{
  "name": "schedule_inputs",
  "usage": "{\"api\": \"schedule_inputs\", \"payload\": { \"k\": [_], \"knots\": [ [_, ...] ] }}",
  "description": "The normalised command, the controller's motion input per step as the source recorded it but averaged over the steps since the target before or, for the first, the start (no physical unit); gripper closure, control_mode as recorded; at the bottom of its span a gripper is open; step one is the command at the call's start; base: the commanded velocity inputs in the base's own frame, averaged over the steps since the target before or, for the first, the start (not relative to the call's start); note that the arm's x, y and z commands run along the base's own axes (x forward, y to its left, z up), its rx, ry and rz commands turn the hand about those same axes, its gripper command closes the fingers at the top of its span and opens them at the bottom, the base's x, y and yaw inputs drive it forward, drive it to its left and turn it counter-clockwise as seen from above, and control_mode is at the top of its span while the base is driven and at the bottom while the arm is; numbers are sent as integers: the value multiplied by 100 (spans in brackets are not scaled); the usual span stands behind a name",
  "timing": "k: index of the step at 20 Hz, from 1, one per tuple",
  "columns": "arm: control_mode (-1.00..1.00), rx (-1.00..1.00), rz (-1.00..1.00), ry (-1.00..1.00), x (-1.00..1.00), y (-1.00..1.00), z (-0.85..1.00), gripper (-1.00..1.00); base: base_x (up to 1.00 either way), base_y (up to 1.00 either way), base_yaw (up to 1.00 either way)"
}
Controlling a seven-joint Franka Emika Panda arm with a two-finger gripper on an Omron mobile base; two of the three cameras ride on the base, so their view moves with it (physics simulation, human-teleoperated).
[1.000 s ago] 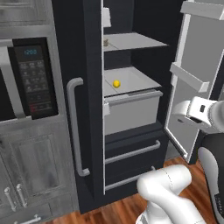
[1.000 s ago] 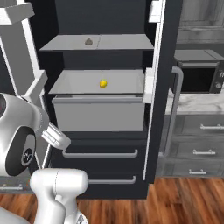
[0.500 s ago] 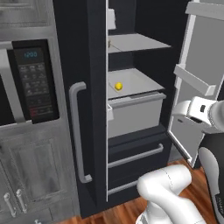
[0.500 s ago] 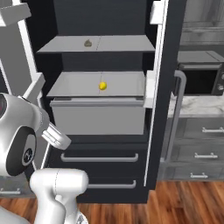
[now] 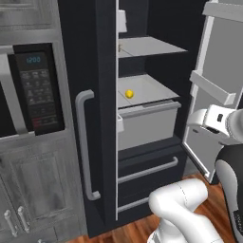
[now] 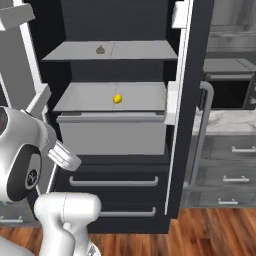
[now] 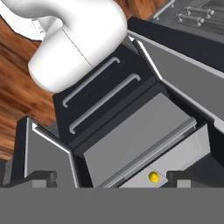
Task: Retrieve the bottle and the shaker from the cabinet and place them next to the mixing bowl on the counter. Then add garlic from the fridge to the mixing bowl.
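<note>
The black fridge (image 6: 190, 75) stands open, its right door (image 5: 216, 71) swung wide. The garlic (image 6: 100, 49), a small tan lump, lies on the upper grey shelf; in the left base view it peeks out (image 5: 119, 48) past the open left door's edge. My gripper (image 7: 111, 180) is open and empty, its dark fingertips (image 7: 43, 177) wide apart, looking down at the fridge front from some way off. A strip of the marble counter (image 6: 225, 121) shows to the right of the fridge. The bottle, the shaker, the cabinet and the mixing bowl are out of view.
A small yellow ball (image 6: 117, 99) sits on the lower shelf above a grey bin (image 6: 112, 132). Two black drawers (image 6: 112, 182) fill the fridge's bottom. A microwave (image 5: 33, 90) is built in beside the open left door with its long handle (image 5: 84, 142).
The whole picture has shifted slightly as the base crept toward the fridge. Nothing inside the fridge moved, and the gripper stayed open.
</note>
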Motion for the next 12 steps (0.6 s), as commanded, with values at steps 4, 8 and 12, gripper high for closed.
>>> {"api": "schedule_inputs", "payload": {
  "k": [4, 8, 12],
  "knots": [
    [100, 0, 0, 0, 0, 0, 0, -100, 26, 0, 2],
    [100, 0, 0, 0, 0, 0, 0, -100, 38, -5, 5],
    [100, 0, 0, 0, 0, 0, 0, -100, 44, -20, 6]
  ]
}}
